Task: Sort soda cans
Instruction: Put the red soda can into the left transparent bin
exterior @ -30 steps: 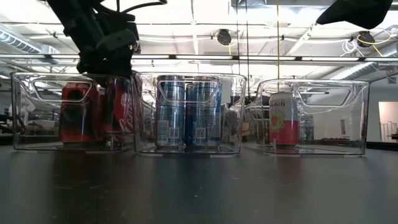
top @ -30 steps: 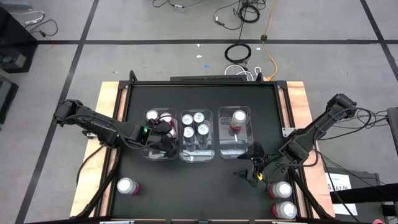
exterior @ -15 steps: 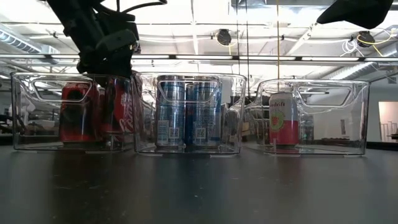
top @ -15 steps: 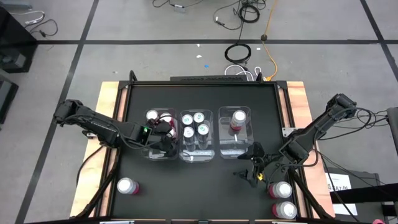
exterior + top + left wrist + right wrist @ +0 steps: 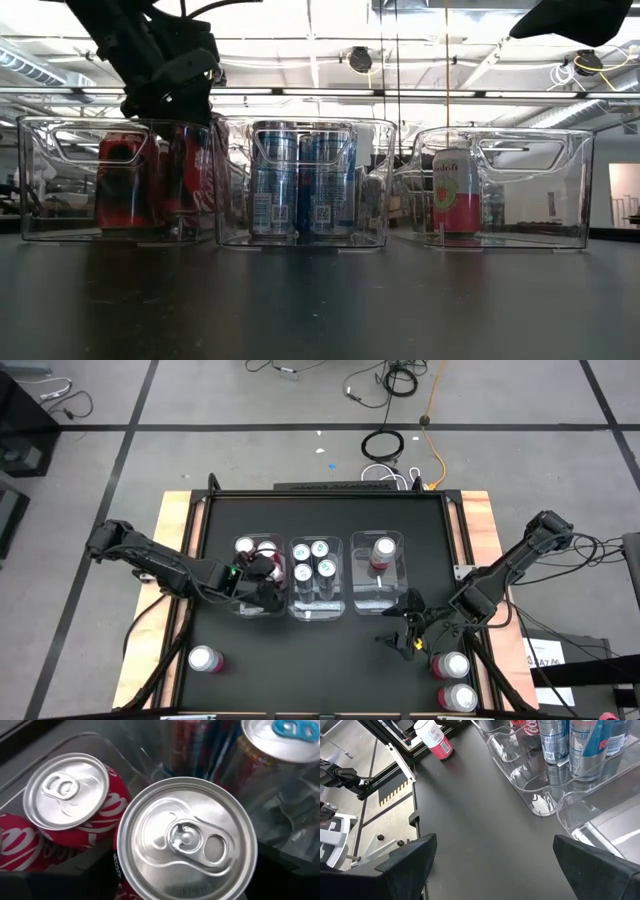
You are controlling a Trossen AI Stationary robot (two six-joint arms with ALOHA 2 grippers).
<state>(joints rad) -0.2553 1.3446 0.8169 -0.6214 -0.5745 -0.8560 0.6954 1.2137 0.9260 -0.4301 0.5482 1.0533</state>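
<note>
On the black bench (image 5: pixel 320 650) stand three clear bins in a row: the left bin (image 5: pixel 243 607) holds red cans, the middle bin (image 5: pixel 316 610) blue ones (image 5: pixel 318 560), and the right bin (image 5: pixel 377 603) a single pink can (image 5: pixel 382 552), while three more pink cans wait outside, one (image 5: pixel 204 659) near the front left corner and two (image 5: pixel 454 665) at the front right edge. The left tool (image 5: pixel 262 582) hangs over the red bin with a red can (image 5: pixel 186 840) directly beneath its camera, apparently being lowered beside another red can (image 5: pixel 66 790), though whether its fingers clamp the can cannot be told. The right tool (image 5: pixel 408 622) rests with fingers spread wide near the two pink cans, so the likely next move is seating the red can upright, then fetching a pink one.
</note>
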